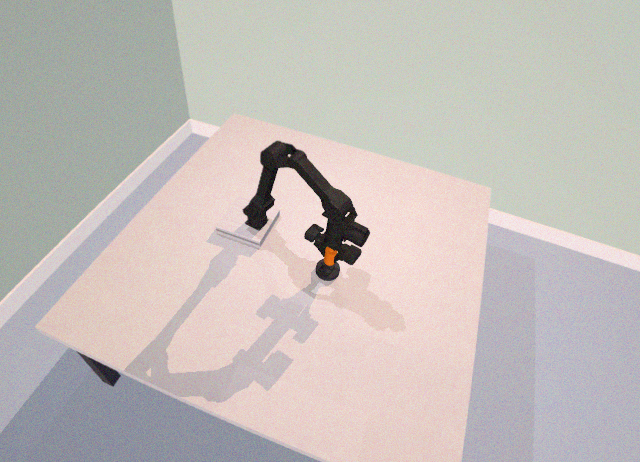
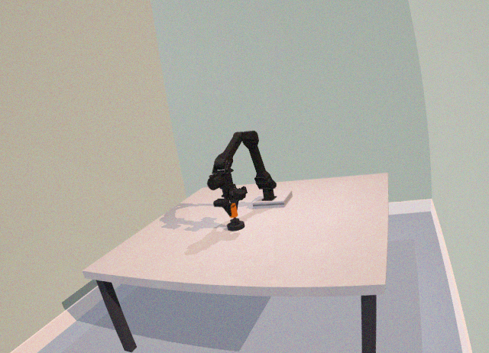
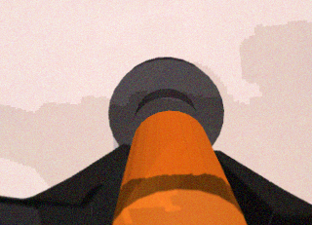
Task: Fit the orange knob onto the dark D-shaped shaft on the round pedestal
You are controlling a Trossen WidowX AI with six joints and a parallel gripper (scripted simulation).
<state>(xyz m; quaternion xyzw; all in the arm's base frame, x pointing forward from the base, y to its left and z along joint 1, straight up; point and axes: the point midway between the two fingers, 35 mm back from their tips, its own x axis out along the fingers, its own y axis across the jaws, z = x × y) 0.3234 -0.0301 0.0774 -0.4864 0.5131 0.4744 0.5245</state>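
Observation:
The orange knob (image 1: 329,257) (image 2: 234,210) (image 3: 171,159) is upright, or nearly so, between the fingers of my gripper (image 1: 330,253) (image 2: 234,208) (image 3: 170,155), which is shut on it. The dark round pedestal (image 1: 324,275) (image 2: 236,226) (image 3: 166,73) stands directly below. In the exterior view a short dark part shows between the knob's lower end and the pedestal's wide base, so the knob is above the base. The wrist view shows the pedestal's raised middle just beyond the knob's lower end. The shaft's flat side and the knob's hole are hidden, and I cannot tell whether the shaft tip is in the hole.
The arm's pale base plate (image 1: 237,237) (image 2: 269,203) stands on the table (image 1: 403,385) (image 2: 315,254), behind the pedestal in the exterior view. Shadows of the arm fall across the table around the pedestal.

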